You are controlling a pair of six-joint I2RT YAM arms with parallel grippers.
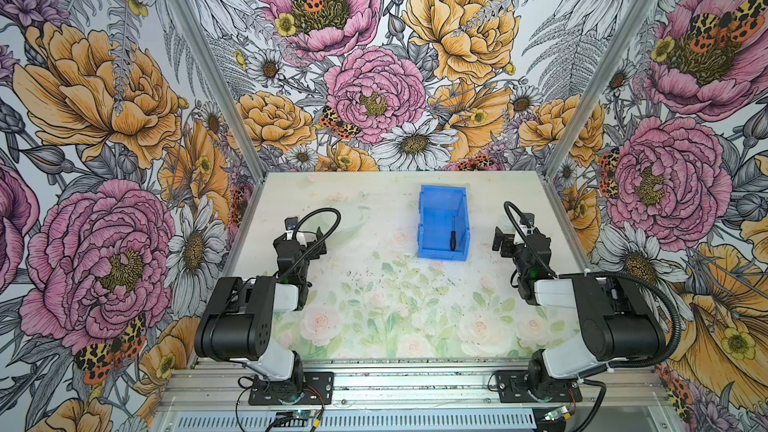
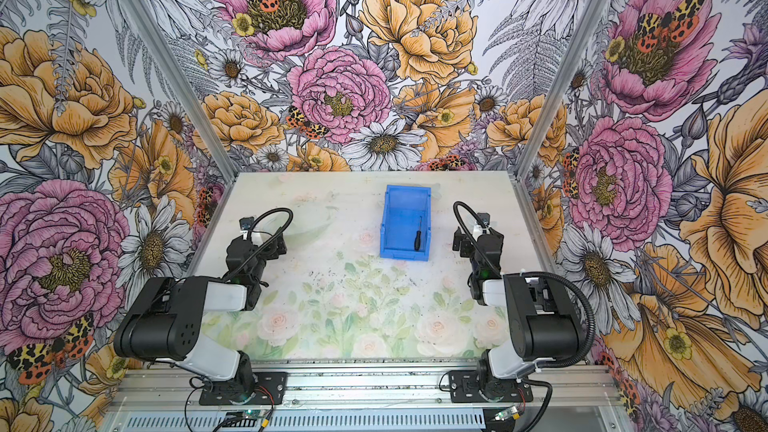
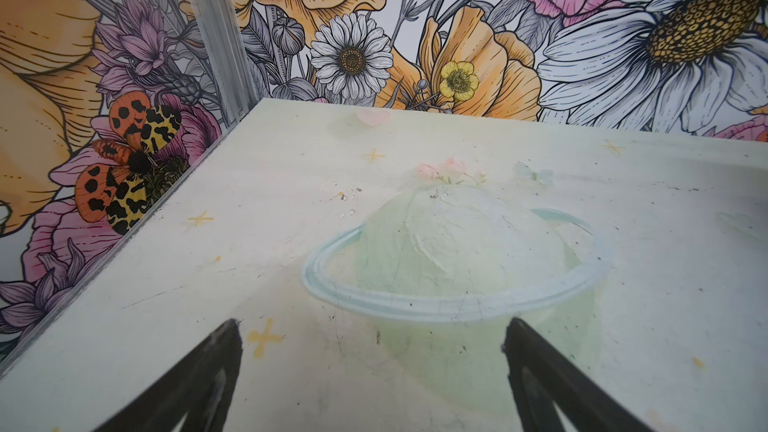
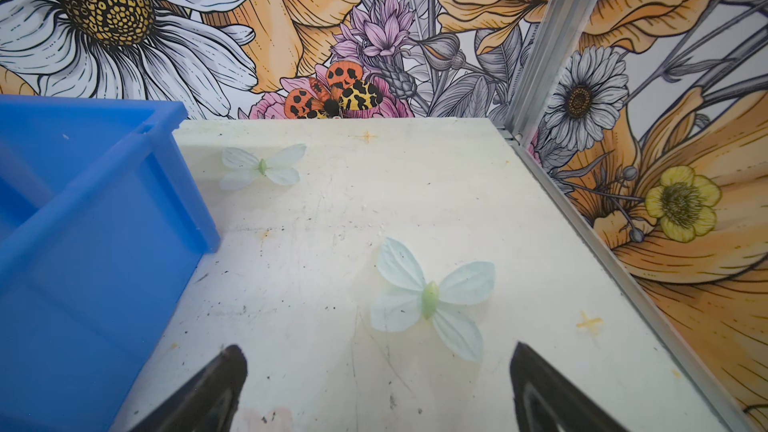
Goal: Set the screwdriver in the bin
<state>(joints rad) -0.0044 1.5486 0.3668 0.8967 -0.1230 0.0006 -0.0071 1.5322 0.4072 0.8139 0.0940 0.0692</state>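
- On the far half of the table (image 1: 332, 209), a little right of the middle, stands the bin (image 1: 441, 197), and the screwdriver (image 1: 452, 236) lies inside it on the floor, close to the right wall.
- Around the table rise walls (image 1: 374, 76) printed with big flowers and moths, joined by metal corner posts. The table top is pale and scuffed, with faded painted roses, butterflies and a ringed planet.
- Both arms are folded back at the two sides, well apart from each other. The bin's tall right wall stands between the right gripper (image 4: 378, 350) and the screwdriver.
- In both top views the screwdriver's long axis runs almost front to back, along the length of the bin. Its handle is toward the low front lip and its shaft points to the back wall.
- The handle is black and thicker, the shaft thin and dark. The tool is much shorter than the bin.
- The bin is bright blue, smooth plastic and rectangular, with its top open.
- The left gripper (image 3: 372, 326) has its jaws wide apart over the bare table, holding nothing.
- The right gripper's jaws are also apart and hold nothing; the bin's outer wall is just beside it.
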